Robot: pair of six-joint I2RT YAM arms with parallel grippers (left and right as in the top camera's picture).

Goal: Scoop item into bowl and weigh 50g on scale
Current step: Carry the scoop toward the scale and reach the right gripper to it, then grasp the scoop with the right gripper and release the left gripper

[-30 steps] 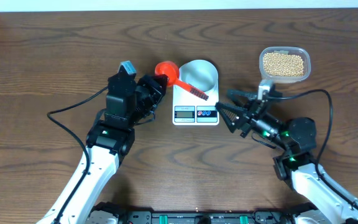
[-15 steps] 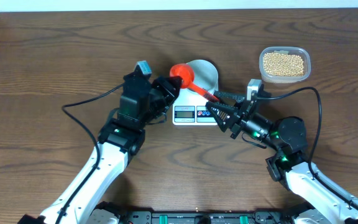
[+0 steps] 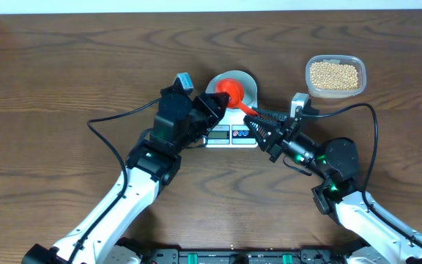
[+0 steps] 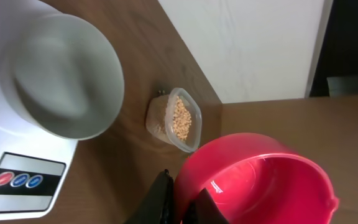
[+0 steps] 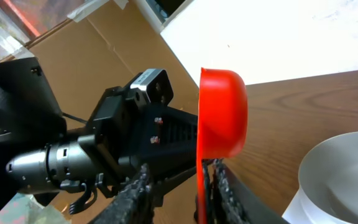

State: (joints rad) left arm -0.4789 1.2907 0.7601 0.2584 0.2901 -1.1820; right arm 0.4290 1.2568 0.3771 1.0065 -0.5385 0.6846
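A red scoop [image 3: 231, 89] hangs over the pale bowl [image 3: 246, 82], which stands on the white scale [image 3: 230, 135]. My left gripper [image 3: 212, 105] is shut on the rim of the scoop's cup [image 4: 260, 180]. My right gripper [image 3: 255, 123] reaches in from the right, jaws open. The scoop's thin handle [image 5: 200, 186] runs between them, close against the right finger, with a wide gap to the left finger [image 5: 135, 190]. The bowl [image 4: 61, 74] looks empty. The tan beans [image 3: 334, 74] fill a clear tub at the back right.
The clear tub [image 4: 174, 119] stands apart from the scale [image 4: 17, 180], past the bowl. The left arm's black body [image 5: 104, 149] sits just beyond the right gripper's fingers. A black cable [image 3: 112, 117] loops over the table on the left.
My left gripper has carried the scoop to the right, over the bowl. My right gripper has moved left to the handle and its jaws have narrowed around it.
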